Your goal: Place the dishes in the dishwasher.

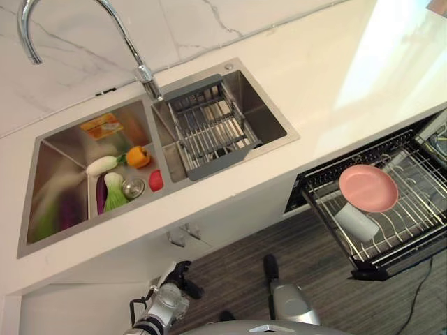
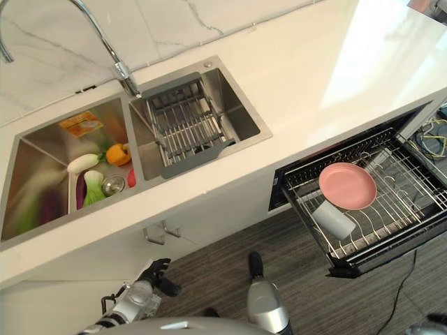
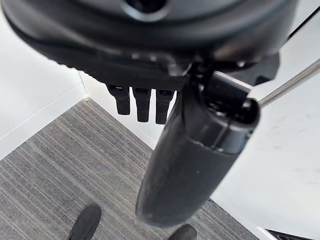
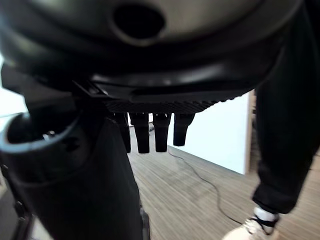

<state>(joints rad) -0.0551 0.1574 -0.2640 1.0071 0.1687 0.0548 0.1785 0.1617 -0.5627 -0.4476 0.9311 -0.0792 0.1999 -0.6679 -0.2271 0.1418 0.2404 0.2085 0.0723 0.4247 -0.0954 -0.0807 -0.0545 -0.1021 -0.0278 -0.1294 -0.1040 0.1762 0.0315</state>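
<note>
No writing can be read anywhere; the round pink plate (image 1: 368,188) lies in the pulled-out wire dishwasher rack (image 1: 391,241) with a smooth white cup (image 1: 356,222) on its side touching its near edge. The steel double sink (image 1: 230,77) in the pale stone counter (image 1: 335,77) holds toy vegetables (image 1: 115,183) in its left basin and a grey wire drainer (image 1: 207,127) in the right, under a curved chrome tap (image 1: 84,28). The left hand (image 3: 142,102) and the right hand (image 4: 152,131) hang low over the striped grey floor (image 3: 60,165), fingers straight and released, grasping nothing; a person's dark trouser leg (image 4: 287,125) stands beside the right hand.
</note>
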